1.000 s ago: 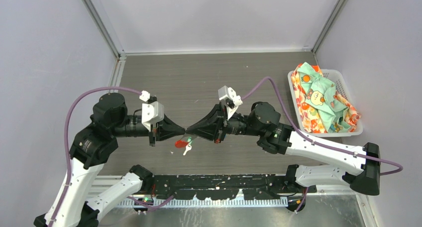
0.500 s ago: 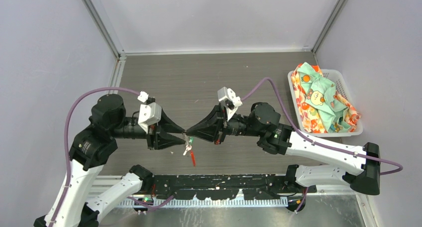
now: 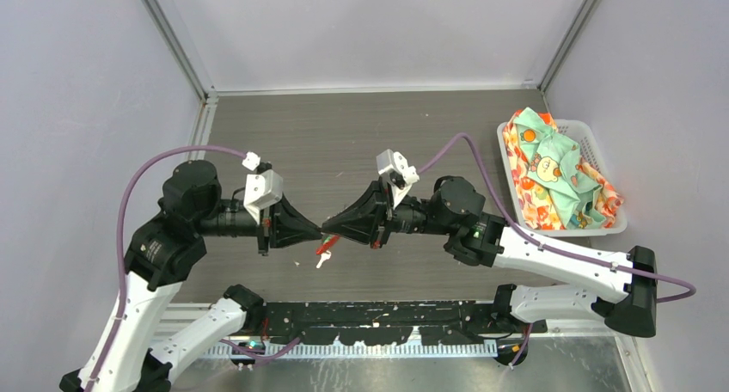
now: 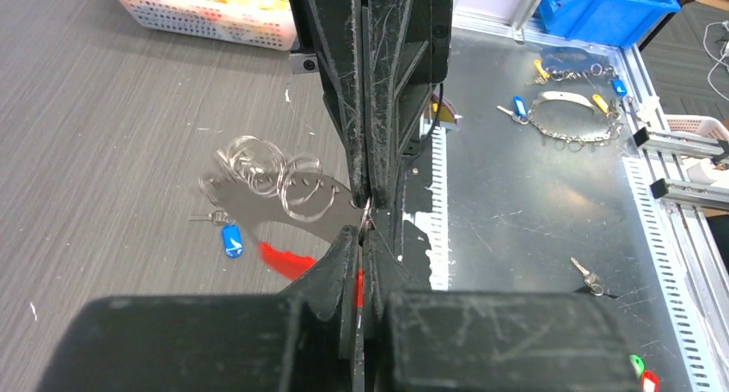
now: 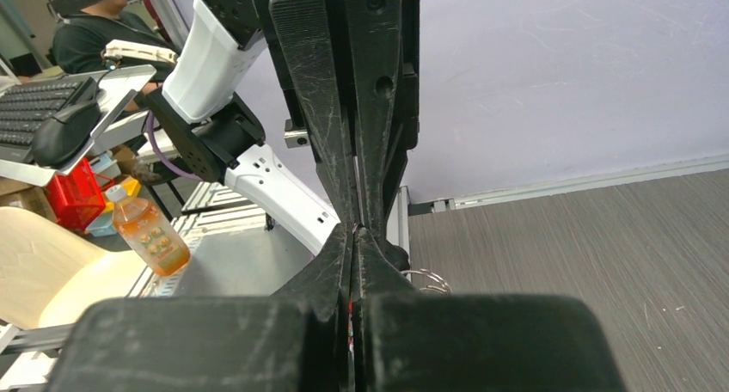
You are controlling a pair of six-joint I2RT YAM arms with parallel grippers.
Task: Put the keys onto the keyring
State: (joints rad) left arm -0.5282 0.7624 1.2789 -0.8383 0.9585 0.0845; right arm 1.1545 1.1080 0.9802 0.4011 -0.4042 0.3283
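My left gripper (image 3: 320, 230) and right gripper (image 3: 327, 231) meet tip to tip above the table's near middle. Both are shut. In the left wrist view a thin silver bit of the keyring (image 4: 367, 215) is pinched where the tips of the left gripper (image 4: 364, 230) face the right one's. The keyring's red loop (image 3: 325, 247) hangs just under the tips, blurred (image 4: 288, 259). Red also shows in the slit of the right gripper (image 5: 354, 231). A small pale key (image 3: 322, 259) shows below the loop; I cannot tell whether it hangs or lies. A blue-headed key (image 4: 230, 240) hangs near the tips.
A cluster of silver split rings (image 4: 275, 173) hangs beside the gripper tips, also seen as rings (image 5: 427, 280). A white basket (image 3: 602, 229) of patterned cloth stands at the right. Chains with keys (image 4: 572, 121) and a loose key (image 4: 589, 276) lie on the metal apron.
The left gripper opened briefly and shut again at the tips. The red loop swung from the left to hanging straight down, then back up close under the tips. The right arm stayed put.
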